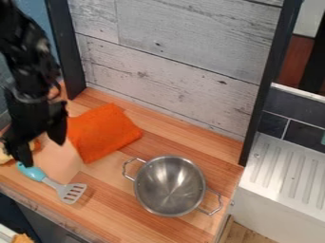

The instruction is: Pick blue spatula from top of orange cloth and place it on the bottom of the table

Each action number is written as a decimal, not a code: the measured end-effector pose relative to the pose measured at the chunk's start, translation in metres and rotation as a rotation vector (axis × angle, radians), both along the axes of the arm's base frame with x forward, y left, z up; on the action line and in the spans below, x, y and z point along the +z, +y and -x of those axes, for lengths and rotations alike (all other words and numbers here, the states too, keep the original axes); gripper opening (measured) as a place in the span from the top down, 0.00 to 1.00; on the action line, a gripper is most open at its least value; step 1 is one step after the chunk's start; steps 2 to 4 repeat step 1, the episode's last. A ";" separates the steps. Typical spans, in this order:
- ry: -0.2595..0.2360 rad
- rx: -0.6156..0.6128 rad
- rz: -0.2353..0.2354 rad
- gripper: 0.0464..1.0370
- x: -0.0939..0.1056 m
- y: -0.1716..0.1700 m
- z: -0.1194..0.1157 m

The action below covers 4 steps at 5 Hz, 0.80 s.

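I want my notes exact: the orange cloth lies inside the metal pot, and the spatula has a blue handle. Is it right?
The orange cloth is not in the metal pot; the camera view shows it on the wooden table. The spatula does have a blue handle.

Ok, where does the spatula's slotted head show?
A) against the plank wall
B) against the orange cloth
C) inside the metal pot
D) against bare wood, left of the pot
D: the slotted head has bare wooden counter around it, left of the pot and clear of the orange cloth.
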<state>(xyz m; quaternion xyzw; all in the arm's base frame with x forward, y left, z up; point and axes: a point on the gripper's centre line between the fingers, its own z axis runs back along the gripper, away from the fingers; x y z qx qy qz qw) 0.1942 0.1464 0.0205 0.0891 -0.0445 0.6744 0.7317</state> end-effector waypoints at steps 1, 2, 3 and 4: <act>-0.062 -0.006 0.020 0.04 0.024 0.000 -0.002; -0.062 -0.006 0.020 0.04 0.024 0.000 -0.002; -0.062 -0.006 0.020 0.04 0.024 0.000 -0.002; -0.062 -0.006 0.020 0.04 0.024 0.000 -0.002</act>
